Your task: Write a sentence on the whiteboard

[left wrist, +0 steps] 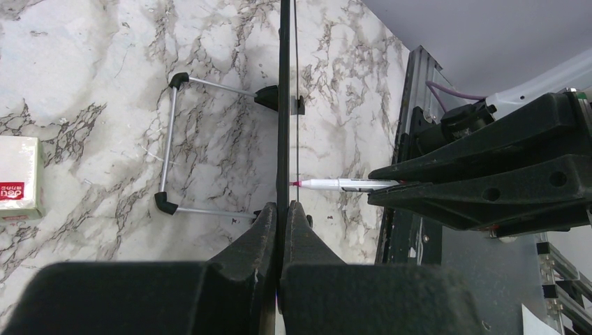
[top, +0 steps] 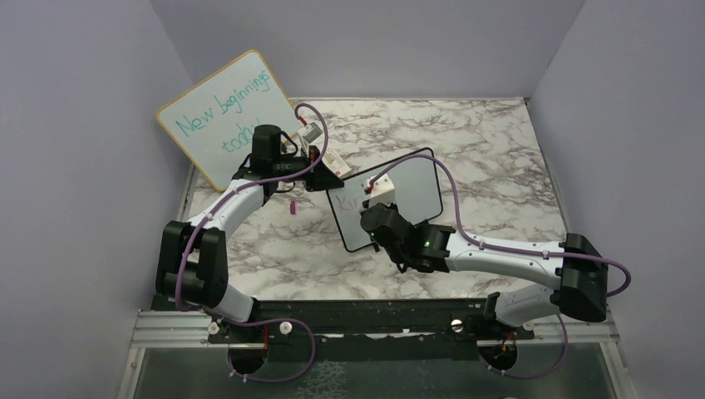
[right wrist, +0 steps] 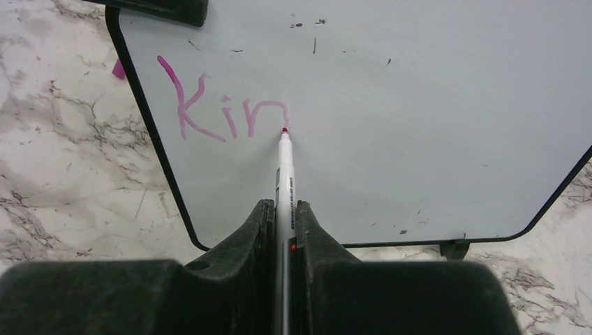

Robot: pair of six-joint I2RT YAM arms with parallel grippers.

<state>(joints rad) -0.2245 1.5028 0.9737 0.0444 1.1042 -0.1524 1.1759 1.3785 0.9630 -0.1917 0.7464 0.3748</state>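
Observation:
The small black-framed whiteboard (top: 420, 191) stands tilted on the marble table, and the left wrist view shows it edge-on (left wrist: 284, 105). My left gripper (left wrist: 283, 206) is shut on its upper edge, at the board's top left corner (top: 327, 179). My right gripper (right wrist: 284, 206) is shut on a white marker (right wrist: 284, 167) in front of the board (top: 376, 218). The marker's pink tip touches the board face (right wrist: 433, 125) at the end of the last stroke. The sentence (right wrist: 223, 115) reads "Kin" in pink at the board's upper left.
A larger wood-framed board (top: 223, 116) with teal writing leans against the back left wall. A pink marker cap (top: 294, 208) lies on the table left of the small board. A white box (left wrist: 19, 178) sits behind it, and a wire stand (left wrist: 167, 150) props the board's back.

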